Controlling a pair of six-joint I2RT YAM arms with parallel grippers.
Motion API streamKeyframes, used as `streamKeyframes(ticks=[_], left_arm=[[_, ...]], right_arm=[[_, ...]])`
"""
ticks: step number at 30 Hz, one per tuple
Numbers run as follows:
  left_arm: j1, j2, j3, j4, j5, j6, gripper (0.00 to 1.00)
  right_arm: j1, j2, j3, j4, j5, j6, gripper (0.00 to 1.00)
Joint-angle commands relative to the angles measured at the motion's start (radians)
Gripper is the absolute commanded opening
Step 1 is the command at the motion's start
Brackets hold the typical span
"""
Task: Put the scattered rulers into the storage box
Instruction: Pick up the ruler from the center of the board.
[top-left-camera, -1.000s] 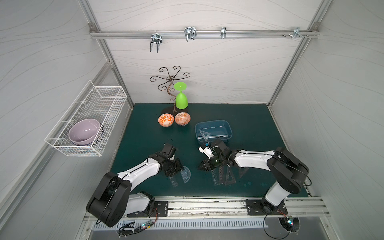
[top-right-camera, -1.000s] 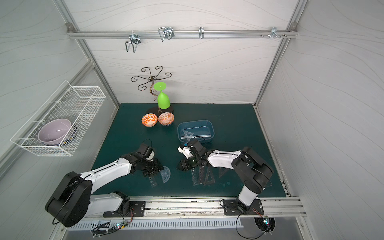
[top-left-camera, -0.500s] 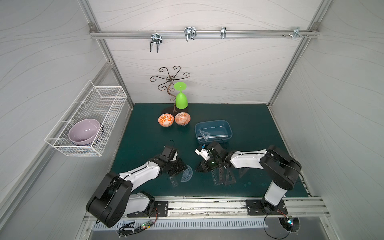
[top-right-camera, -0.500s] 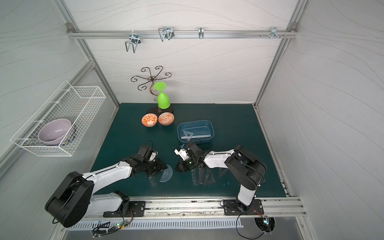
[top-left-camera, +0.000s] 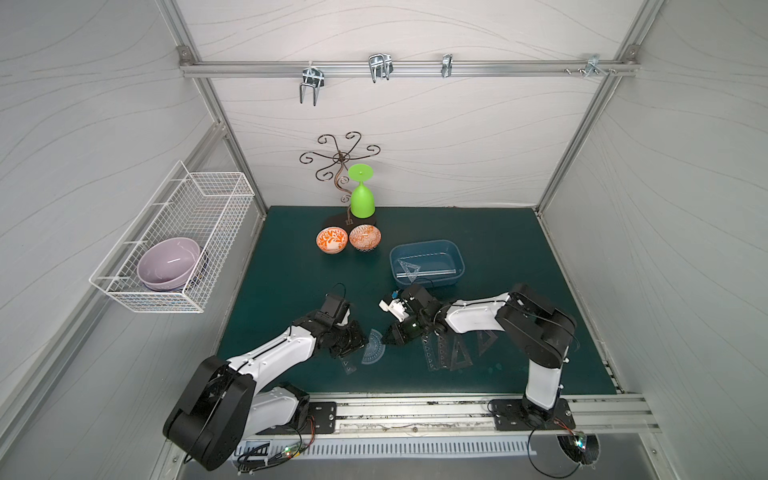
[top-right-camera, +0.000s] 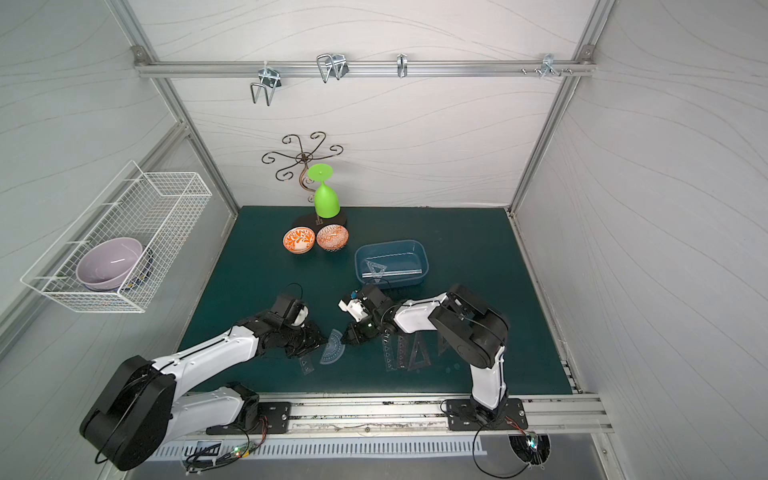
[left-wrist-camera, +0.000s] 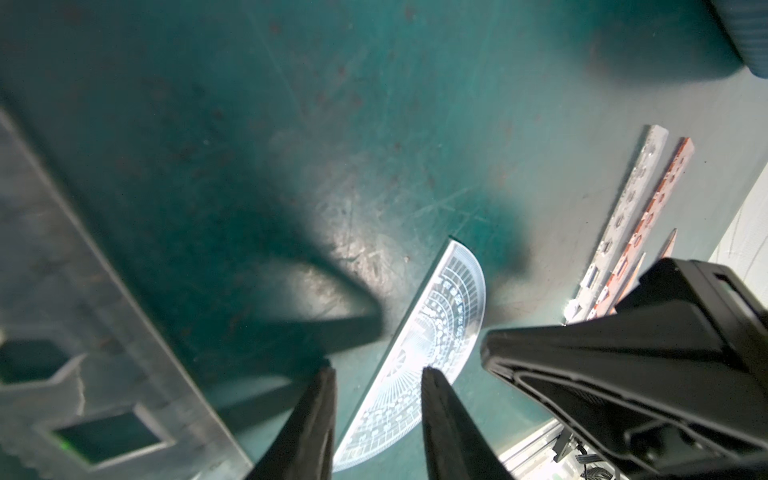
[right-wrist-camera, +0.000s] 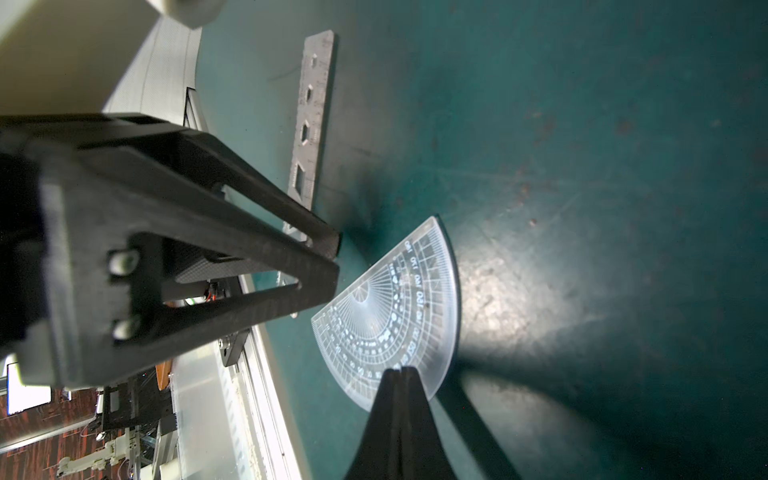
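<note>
A clear half-round protractor (top-left-camera: 372, 347) (top-right-camera: 332, 352) lies on the green mat between my two grippers. My right gripper (right-wrist-camera: 399, 370) (top-left-camera: 385, 337) is shut, its tips resting on the protractor (right-wrist-camera: 386, 307) near the curved rim. My left gripper (left-wrist-camera: 378, 374) (top-left-camera: 356, 344) is open, its fingers on either side of the protractor's (left-wrist-camera: 440, 332) straight edge. The blue storage box (top-left-camera: 428, 243) (top-right-camera: 390, 243) stands beyond the right arm and holds a triangle (top-left-camera: 409, 266) and a straight ruler (top-left-camera: 432, 273). More rulers lie near the front: straight strips (top-left-camera: 430, 351), triangles (top-left-camera: 459, 353), and a small strip (top-left-camera: 347, 365) beside the left gripper.
Two orange patterned bowls (top-left-camera: 331, 240) and an upturned green goblet (top-left-camera: 361, 199) on a wire stand's base sit at the back. A white wire basket (top-left-camera: 199, 195) with a purple bowl hangs on the left wall. The metal rail (top-left-camera: 415, 409) borders the mat's front edge.
My right gripper has closed and moved left onto the protractor's curved rim. My left gripper has edged left, away from the protractor and stays open.
</note>
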Motion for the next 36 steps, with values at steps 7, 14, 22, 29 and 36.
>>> streamKeyframes(ticks=[7, 14, 22, 29, 36], left_arm=[[0.006, 0.06, -0.015, -0.011, 0.035, 0.033, 0.39], [0.006, 0.08, -0.018, 0.01, 0.051, 0.037, 0.39], [0.003, 0.096, -0.022, 0.033, 0.076, 0.038, 0.39], [-0.004, 0.115, -0.018, 0.044, 0.094, 0.041, 0.39], [-0.011, 0.113, -0.019, 0.042, 0.096, 0.037, 0.39]], right_arm=[[0.003, 0.048, 0.002, -0.022, 0.0, -0.02, 0.04], [-0.006, 0.035, -0.021, -0.032, 0.013, -0.028, 0.03], [-0.006, 0.029, -0.045, -0.028, 0.021, -0.028, 0.02], [-0.007, 0.032, -0.059, -0.019, 0.024, -0.032, 0.02], [-0.007, 0.021, -0.074, -0.018, 0.033, -0.033, 0.02]])
